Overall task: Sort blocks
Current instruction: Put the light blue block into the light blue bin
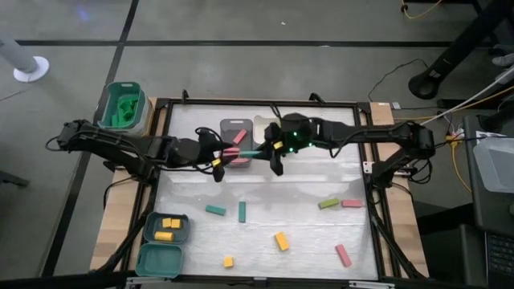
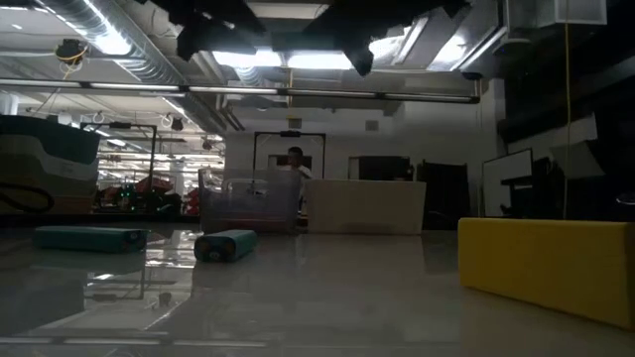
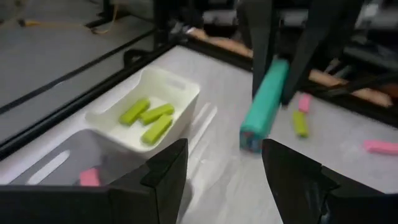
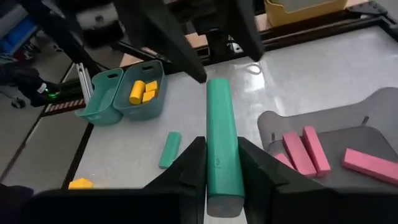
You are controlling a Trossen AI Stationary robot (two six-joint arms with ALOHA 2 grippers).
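Observation:
My right gripper (image 4: pixel 222 167) is shut on a long teal block (image 4: pixel 221 134) and holds it above the table's far middle (image 1: pixel 250 151). The block's free end points at my left gripper (image 3: pixel 225 177), which stands open just short of it, by the grey tray (image 1: pixel 233 128), touching nothing. Pink blocks (image 4: pixel 303 152) lie in the grey tray, green ones (image 3: pixel 148 118) in the white tray (image 3: pixel 180 84), and yellow ones (image 1: pixel 167 228) in a teal tray. Loose teal (image 1: pixel 215 210), yellow (image 1: pixel 281 241), green (image 1: pixel 328 204) and pink (image 1: pixel 343 255) blocks lie flat on the table. My right gripper pinches the teal block's two long sides near one end (image 4: pixel 219 177) between its two fingers. The fingers come from the table's right, slanting a little downward, and lie along the block. The block sticks out ahead of them, its free end (image 3: pixel 252 138) lower, lifted clear of the table.
A teal bin (image 1: pixel 122 104) of green things stands beyond the table's far left corner. Two teal trays (image 1: pixel 161 258) sit at the near left. The table's black frame (image 1: pixel 371 160) runs round the work area. In the low view a person (image 2: pixel 295 159) stands far back.

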